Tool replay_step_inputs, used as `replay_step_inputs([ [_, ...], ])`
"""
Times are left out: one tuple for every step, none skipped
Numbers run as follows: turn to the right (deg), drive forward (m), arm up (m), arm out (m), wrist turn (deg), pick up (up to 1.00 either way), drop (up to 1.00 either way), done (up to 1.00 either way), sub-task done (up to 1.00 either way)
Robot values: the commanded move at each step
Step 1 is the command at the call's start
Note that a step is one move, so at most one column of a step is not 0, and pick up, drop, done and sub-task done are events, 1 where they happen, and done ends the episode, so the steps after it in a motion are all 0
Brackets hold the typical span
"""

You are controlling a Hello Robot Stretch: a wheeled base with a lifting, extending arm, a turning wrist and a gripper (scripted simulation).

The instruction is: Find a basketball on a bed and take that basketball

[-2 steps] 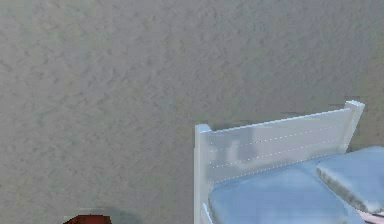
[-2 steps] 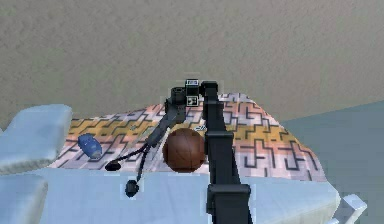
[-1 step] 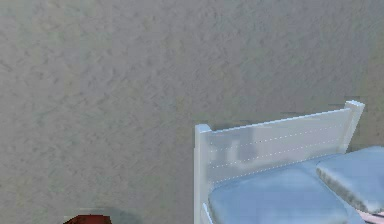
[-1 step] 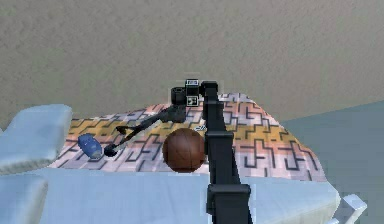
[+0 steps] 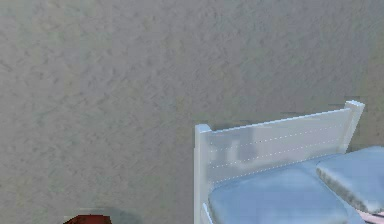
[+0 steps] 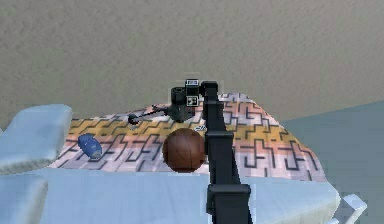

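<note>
Lying on the bed [image 6: 270, 140] near the tool [image 6: 140, 117]: basketball [image 6: 185, 150], blue object [image 6: 91, 147]; tool's hold unclear.

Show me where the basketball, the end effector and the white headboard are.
basketball [image 6: 184, 150]: arm side view, middle of the ball.
end effector [image 6: 134, 119]: arm side view, between its fingertips.
headboard [image 5: 280, 140]: forward view, middle of its white panel.

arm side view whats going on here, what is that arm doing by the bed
A Stretch robot's arm extends across a bed with a patterned cover. A brown basketball lies on the cover, right beside the arm in the picture. The tool shows farther up the picture than the ball; whether it holds anything cannot be told.
</note>
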Motion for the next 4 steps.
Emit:
replay_step_inputs([
  [0.0,0.0,0.0,0.0,42.0,0.0,0.0,0.0,0.0],
  [0.0,0.0,-0.3,0.0,0.0,0.0,0.0,0.0,0.0],
  [0.0,0.0,0.0,0.0,0.0,1.0,0.0,0.0,0.0],
  [0.0,0.0,0.1,0.0,0.0,0.0,0.0,0.0,0.0],
])
